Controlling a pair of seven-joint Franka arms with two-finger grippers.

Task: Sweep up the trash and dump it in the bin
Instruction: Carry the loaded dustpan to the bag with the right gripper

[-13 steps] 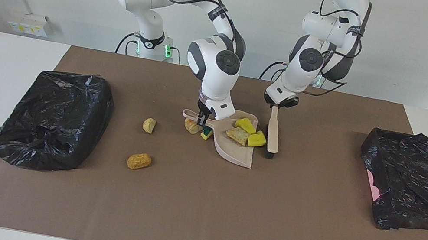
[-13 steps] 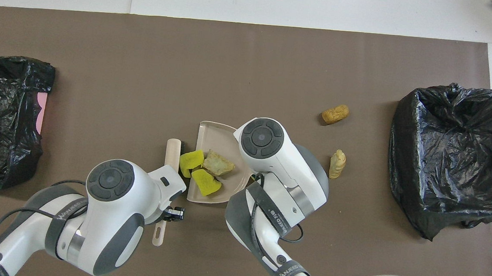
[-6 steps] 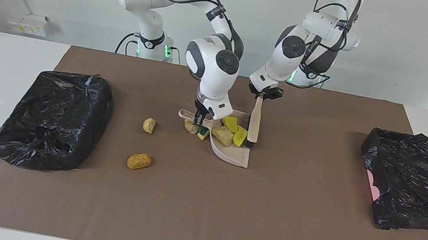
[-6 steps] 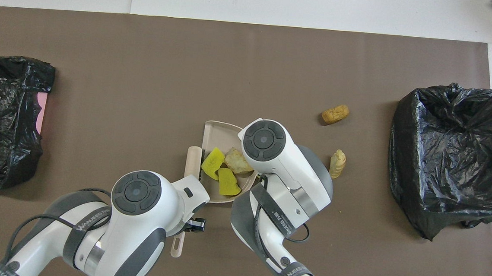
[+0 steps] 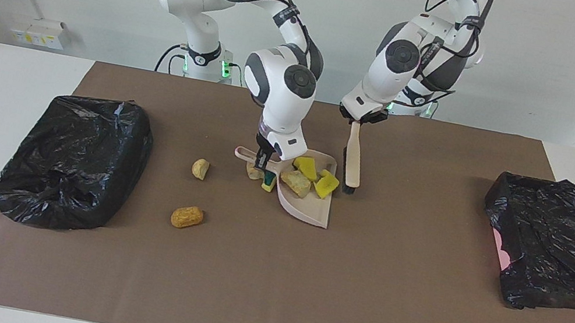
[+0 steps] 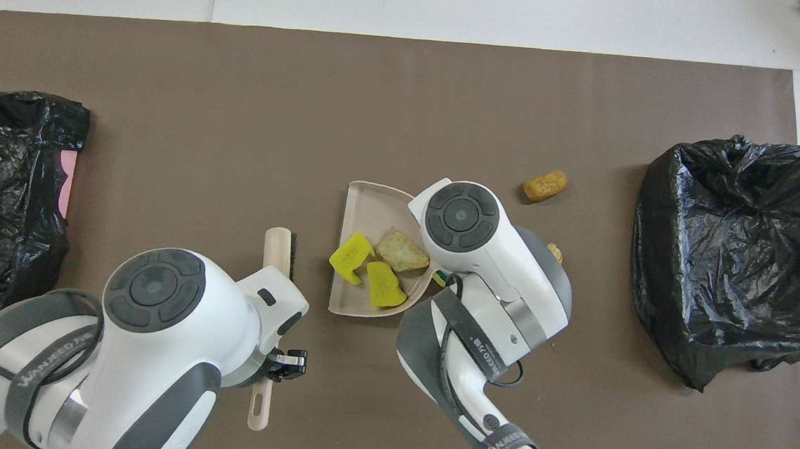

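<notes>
The beige dustpan [image 5: 315, 208] sits mid-mat, and my right gripper [image 5: 263, 162] is shut on its handle. In the pan lie two yellow sponge pieces [image 5: 306, 166] [image 5: 326, 185] and a tan chunk [image 5: 295, 182] of trash. A bread chunk [image 5: 250, 170] and a green-backed sponge [image 5: 267, 182] lie beside the pan, under that gripper. Two more bread lumps [image 5: 200, 168] [image 5: 186, 216] lie loose, toward the right arm's end. My left gripper [image 5: 357, 120] is shut on the brush [image 5: 353, 158], which hangs beside the pan with its bristles low. The black-lined bin [image 5: 72, 159] is at the right arm's end.
A second black-bagged bin [image 5: 554, 244] with pink showing stands at the left arm's end of the brown mat [image 5: 265, 288]. From overhead, the right arm covers part of one bread lump [image 6: 554, 251], and the brush [image 6: 277, 244] lies a gap apart from the dustpan [image 6: 359, 200].
The brush pushed the sponge pieces deeper into the pan, then drew back toward the left arm's end. The dustpan shifted toward the right arm's end.
</notes>
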